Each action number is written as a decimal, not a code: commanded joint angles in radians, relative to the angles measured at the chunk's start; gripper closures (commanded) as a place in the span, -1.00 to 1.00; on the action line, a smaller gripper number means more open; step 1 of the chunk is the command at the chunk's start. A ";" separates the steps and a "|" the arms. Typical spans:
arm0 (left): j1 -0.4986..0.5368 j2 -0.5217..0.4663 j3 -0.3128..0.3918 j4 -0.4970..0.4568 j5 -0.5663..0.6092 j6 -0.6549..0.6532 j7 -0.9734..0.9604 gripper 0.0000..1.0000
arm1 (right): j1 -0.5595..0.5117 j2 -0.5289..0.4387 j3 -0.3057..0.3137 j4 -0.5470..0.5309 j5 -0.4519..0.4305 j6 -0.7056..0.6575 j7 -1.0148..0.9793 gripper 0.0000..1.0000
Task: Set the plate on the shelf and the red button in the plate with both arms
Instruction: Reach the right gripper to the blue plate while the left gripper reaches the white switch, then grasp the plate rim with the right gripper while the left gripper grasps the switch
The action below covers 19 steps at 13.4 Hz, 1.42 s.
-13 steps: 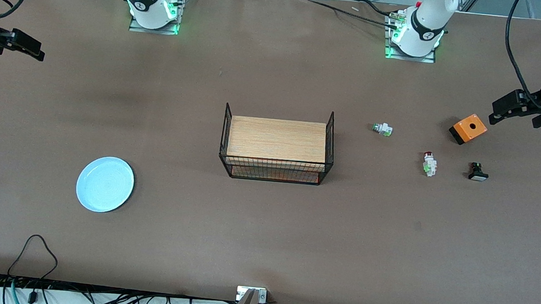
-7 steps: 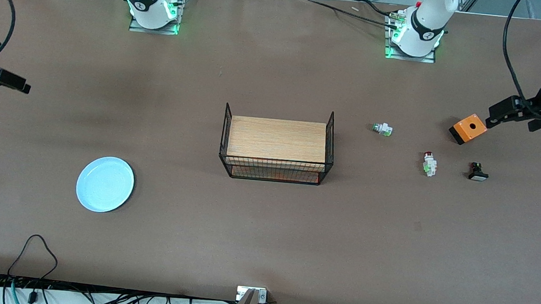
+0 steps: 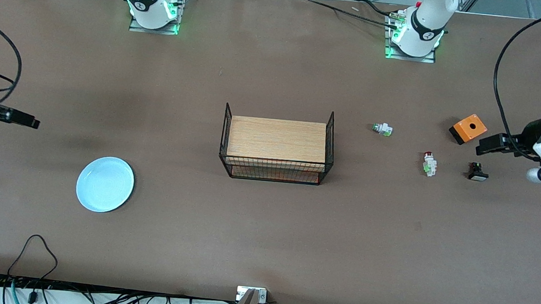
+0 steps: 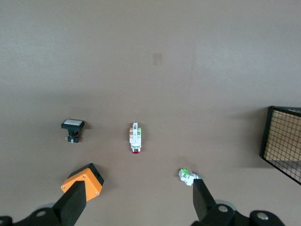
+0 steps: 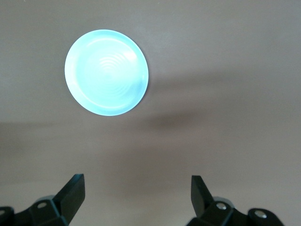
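Observation:
The pale light-blue plate (image 3: 105, 184) lies flat on the table toward the right arm's end; it also shows in the right wrist view (image 5: 106, 71). The red button (image 3: 429, 164), white with a dark red cap, lies on its side toward the left arm's end; it also shows in the left wrist view (image 4: 135, 138). My left gripper (image 3: 484, 145) is open and empty, up in the air over the table between the orange box and the black button. My right gripper (image 3: 30, 122) is open and empty, up over bare table at the right arm's end, apart from the plate.
A black wire basket (image 3: 277, 145) with a wooden board stands mid-table. An orange box (image 3: 468, 128), a black-bodied button with a white face (image 3: 478, 172) and a green-capped white switch (image 3: 382, 129) lie near the red button. Cables run along the table's near edge.
Both grippers have moved down in the front view: the left from beside the orange box to between it and the black button, the right closer to the plate.

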State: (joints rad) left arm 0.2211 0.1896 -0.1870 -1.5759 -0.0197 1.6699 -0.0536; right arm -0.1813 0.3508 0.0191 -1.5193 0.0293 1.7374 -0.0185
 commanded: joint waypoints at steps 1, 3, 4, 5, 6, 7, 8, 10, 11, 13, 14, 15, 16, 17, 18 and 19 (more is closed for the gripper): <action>0.006 0.043 0.000 0.013 -0.005 0.025 0.024 -1.00 | -0.007 0.083 0.005 0.034 0.023 0.049 0.005 -1.00; 0.004 0.103 -0.003 0.010 0.027 0.047 0.037 -1.00 | -0.007 0.118 0.006 0.034 0.021 0.074 0.005 -1.00; 0.001 0.137 -0.003 0.008 0.030 0.063 0.050 -1.00 | -0.009 0.132 0.005 0.034 0.021 0.102 0.005 -1.00; 0.003 0.169 -0.003 0.002 0.029 0.079 0.051 -1.00 | -0.009 0.149 0.005 0.034 0.021 0.122 0.005 -1.00; 0.004 0.203 -0.003 -0.004 0.029 0.099 0.051 -1.00 | -0.009 0.163 0.005 0.034 0.024 0.123 0.005 -1.00; 0.006 0.235 -0.002 -0.007 0.029 0.117 0.051 -1.00 | -0.009 0.183 0.005 0.034 0.036 0.125 0.006 -1.00; 0.011 0.240 -0.003 -0.054 0.029 0.172 0.051 -1.00 | -0.007 0.218 0.007 0.036 0.061 0.148 0.006 -1.00; 0.018 0.214 0.000 -0.223 0.030 0.359 0.051 -1.00 | -0.023 0.275 0.007 0.034 0.143 0.274 0.003 -1.00; 0.018 0.193 -0.002 -0.299 0.030 0.445 0.051 -1.00 | -0.032 0.302 0.006 0.034 0.197 0.304 -0.011 -1.00; 0.027 0.180 0.000 -0.403 0.032 0.542 0.051 -1.00 | -0.032 0.347 0.009 0.034 0.216 0.318 -0.012 -1.00; 0.029 0.179 0.000 -0.452 0.032 0.597 0.051 -1.00 | -0.026 0.358 0.012 0.034 0.213 0.345 -0.014 -1.00; 0.030 0.179 0.000 -0.504 0.032 0.660 0.051 -1.00 | -0.017 0.367 0.012 0.033 0.208 0.385 -0.015 -1.00; 0.032 0.175 0.000 -0.545 0.035 0.709 0.051 -1.00 | -0.012 0.378 0.012 0.033 0.207 0.408 -0.021 -1.00; 0.032 0.174 0.000 -0.584 0.067 0.750 0.051 -1.00 | -0.010 0.385 0.012 0.033 0.205 0.415 -0.023 -0.94; 0.032 0.175 0.000 -0.610 0.098 0.775 0.049 -1.00 | -0.010 0.398 0.012 0.033 0.205 0.428 -0.024 -0.85; 0.034 0.177 0.000 -0.624 0.103 0.790 0.049 -1.00 | -0.010 0.405 0.012 0.031 0.204 0.447 -0.047 -0.74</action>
State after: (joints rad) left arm 0.2453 0.4124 -0.1845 -2.1291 0.0494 2.4182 -0.0172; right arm -0.1884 0.7290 0.0268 -1.5101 0.2217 2.1596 -0.0259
